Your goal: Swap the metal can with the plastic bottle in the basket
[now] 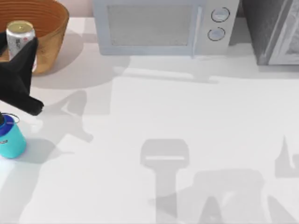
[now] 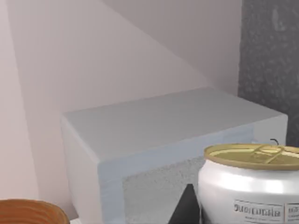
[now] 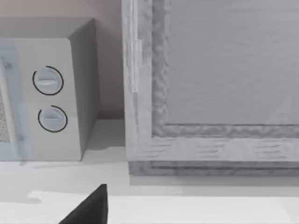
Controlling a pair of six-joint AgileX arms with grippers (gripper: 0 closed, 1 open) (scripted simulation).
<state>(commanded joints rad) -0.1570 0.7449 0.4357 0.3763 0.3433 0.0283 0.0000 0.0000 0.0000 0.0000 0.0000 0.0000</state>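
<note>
Metal can held aloft in left pincer beside basket — slippage could drop it onto plastic bottle.

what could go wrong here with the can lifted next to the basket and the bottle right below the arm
1. The left gripper holds the metal can in the air beside the basket; if the hold is off-centre, the can might slip and drop onto the rim.
2. The plastic bottle stands on the table close under the left arm, so a low swing could knock it over.
3. The microwave stands near the basket, which may crowd a wide move.
</note>
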